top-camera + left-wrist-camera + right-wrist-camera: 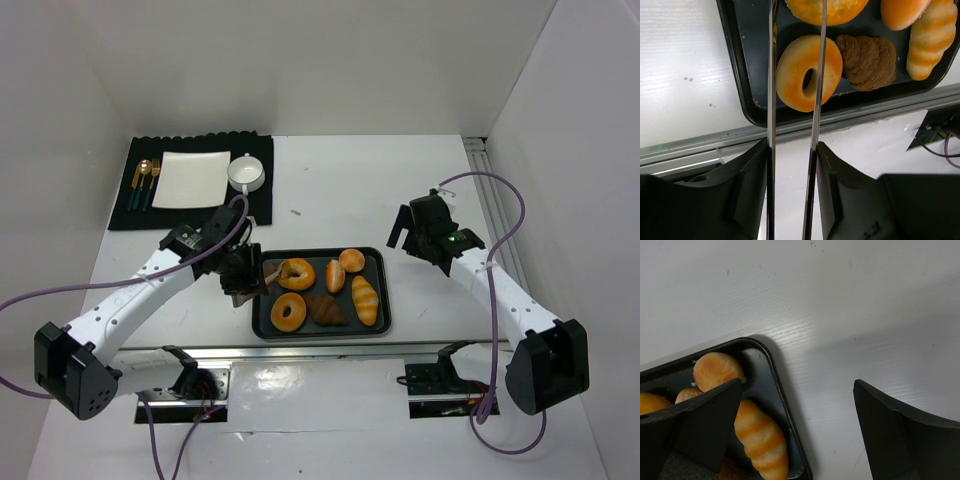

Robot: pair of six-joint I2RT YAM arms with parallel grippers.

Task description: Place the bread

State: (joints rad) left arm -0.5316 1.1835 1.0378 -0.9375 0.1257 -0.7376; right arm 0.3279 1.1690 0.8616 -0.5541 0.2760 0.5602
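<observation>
While the left fingers pinch a pair of thin metal tongs, the blades reach over a ring-shaped bread lying in the black tray. The tips run out of frame, so a grasp cannot be confirmed. The right fingers hang spread above the counter beside the tray's corner, holding nothing. The white plate on the dark mat sits bare, so I judge that no bread has been placed yet.

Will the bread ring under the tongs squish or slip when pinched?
Probably squishes a little: the bread ring looks puffy. Its smooth crust and the thin metal tongs could let it slip. Lying flat in the tray, it shouldn't roll.
</observation>
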